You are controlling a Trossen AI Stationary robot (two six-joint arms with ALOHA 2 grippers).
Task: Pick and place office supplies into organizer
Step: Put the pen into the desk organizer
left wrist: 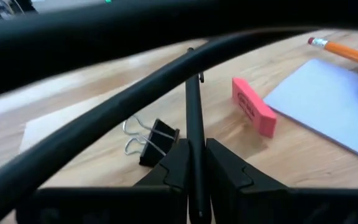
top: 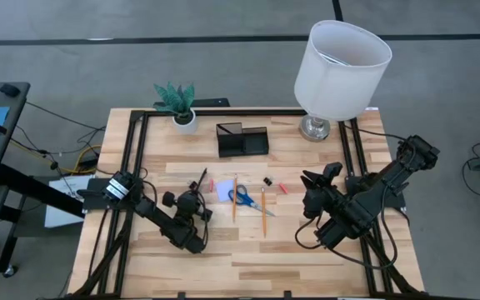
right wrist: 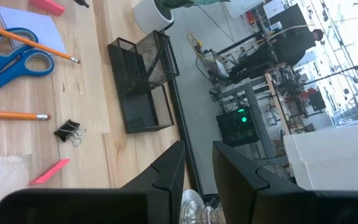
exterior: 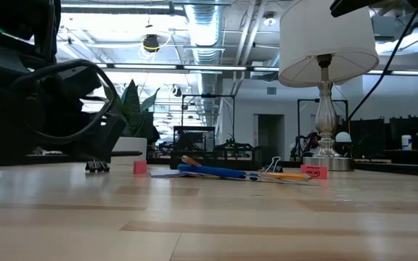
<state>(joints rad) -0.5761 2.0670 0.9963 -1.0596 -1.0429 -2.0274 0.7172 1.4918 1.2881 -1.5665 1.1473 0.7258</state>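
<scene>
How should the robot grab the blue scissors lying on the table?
Probably from straight above, pinching the narrow metal blades or the neck just past the handles. The scissors lie flat among the pencils, so there is no room to come in from the side. The blue handles are wide loops, harder for slim fingers to squeeze. A pencil lies across them, so it may get bumped.

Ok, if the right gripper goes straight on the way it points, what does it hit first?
Probably the lamp base, showing just ahead of the right gripper; depth is unclear. The organizer sits off that line.
</scene>
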